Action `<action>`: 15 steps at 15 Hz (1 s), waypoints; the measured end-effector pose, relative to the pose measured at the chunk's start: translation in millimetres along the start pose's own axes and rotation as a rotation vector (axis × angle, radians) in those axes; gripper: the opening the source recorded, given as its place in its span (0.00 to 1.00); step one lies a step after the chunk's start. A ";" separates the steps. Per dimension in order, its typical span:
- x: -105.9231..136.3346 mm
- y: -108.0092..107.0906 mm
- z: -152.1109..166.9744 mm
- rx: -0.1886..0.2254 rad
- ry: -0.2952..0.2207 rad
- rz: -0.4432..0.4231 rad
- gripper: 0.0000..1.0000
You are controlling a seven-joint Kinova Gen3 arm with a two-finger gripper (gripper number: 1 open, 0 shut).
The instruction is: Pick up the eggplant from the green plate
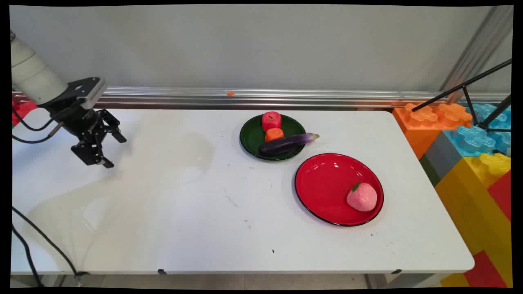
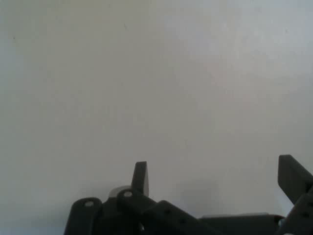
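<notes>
Far to the left of the green plate point(image 1: 250, 136): the claw point(image 1: 114, 152), spread wide, with nothing between its two fingers. Up in the air over the white surface point(image 1: 184, 204), going by the soft shadow under it. Well apart from all the food, so touching none of it. In the hand view, the claw point(image 2: 215, 178) again, fingers far apart, and only bare white surface past them.

On the green plate: a round red fruit point(image 1: 271, 121) at the back, an orange lump point(image 1: 274, 134) just in front of it, and a purple eggplant point(image 1: 288, 143) at the front. Eggplant lying slantwise with its stem end poking over the rim on the right, most likely because it is too long to fit inside. All three packed close, maybe touching.

Just to the right and front of the green plate: a bigger red plate point(image 1: 322, 183). Only a pink peach point(image 1: 361, 197) in it, down by the rim on the side away from the green plate. Lots of bare red left.

Far right of the green plate, off the surface: big toy blocks point(image 1: 470, 163), cut off by the picture edge, with thin black stand legs point(image 1: 470, 87) in front of them.

Hard to say what the orange lump is. Most of the arm cut off at the left. A bit of something red point(image 1: 22, 109) behind the arm, mostly hidden.
</notes>
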 end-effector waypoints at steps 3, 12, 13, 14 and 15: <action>20.5 -1.9 3.3 0.016 0.048 -0.032 1.00; 127.1 -9.1 17.5 0.074 0.176 -0.136 1.00; 141.3 -11.0 19.7 0.087 0.189 -0.144 1.00; 150.3 -12.4 21.3 0.095 0.197 -0.149 1.00; 163.8 -15.2 23.6 0.110 0.206 -0.157 1.00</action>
